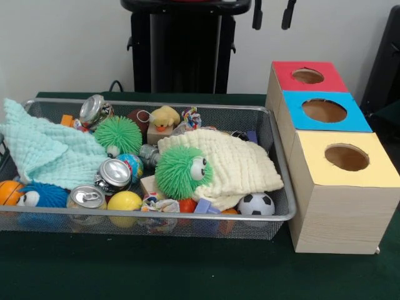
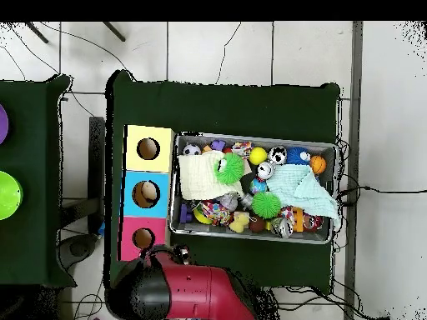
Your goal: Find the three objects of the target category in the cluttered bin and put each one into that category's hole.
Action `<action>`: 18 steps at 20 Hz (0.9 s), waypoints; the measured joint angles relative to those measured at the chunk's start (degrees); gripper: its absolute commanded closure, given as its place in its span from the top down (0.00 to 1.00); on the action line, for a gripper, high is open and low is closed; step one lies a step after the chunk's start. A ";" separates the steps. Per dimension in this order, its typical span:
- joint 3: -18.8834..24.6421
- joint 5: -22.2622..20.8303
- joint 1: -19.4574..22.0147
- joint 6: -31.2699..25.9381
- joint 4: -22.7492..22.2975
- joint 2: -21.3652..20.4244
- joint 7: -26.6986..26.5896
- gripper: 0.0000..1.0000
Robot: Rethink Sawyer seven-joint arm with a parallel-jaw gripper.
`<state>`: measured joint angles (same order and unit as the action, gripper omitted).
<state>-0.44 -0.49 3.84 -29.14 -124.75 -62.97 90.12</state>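
Note:
The wire mesh bin (image 1: 282,169) stands on the dark green table, full of toys, cans and cloths. A small yellow duck (image 1: 164,116) with an orange beak sits on a wooden block near the bin's far rim, uncovered. In the overhead view the duck (image 2: 240,222) lies by the bin's (image 2: 250,139) edge nearest the robot. My gripper (image 1: 272,15) shows only as two black fingertips at the top edge, apart and empty, high above the red-topped box and far from the bin.
Three light-wood boxes with round holes stand right of the bin: red top (image 1: 287,72), blue top (image 1: 294,115), yellow top (image 1: 312,169). The bin holds two green fuzzy balls (image 1: 181,172), a cream cloth (image 1: 240,164), a mint cloth (image 1: 47,150), cans (image 1: 112,174), a yellow ball (image 1: 124,201) and a soccer ball (image 1: 256,204).

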 measured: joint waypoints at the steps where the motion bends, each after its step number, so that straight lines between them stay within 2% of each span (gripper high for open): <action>1: 0.00 -0.27 0.29 0.05 0.03 0.28 0.00 1.00; 7: 0.01 -2.33 2.05 0.05 1.39 1.93 0.00 1.00; 18: 1.26 -6.74 6.57 0.05 6.53 5.94 0.00 1.00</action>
<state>0.81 -7.23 10.41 -29.10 -118.22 -57.02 90.12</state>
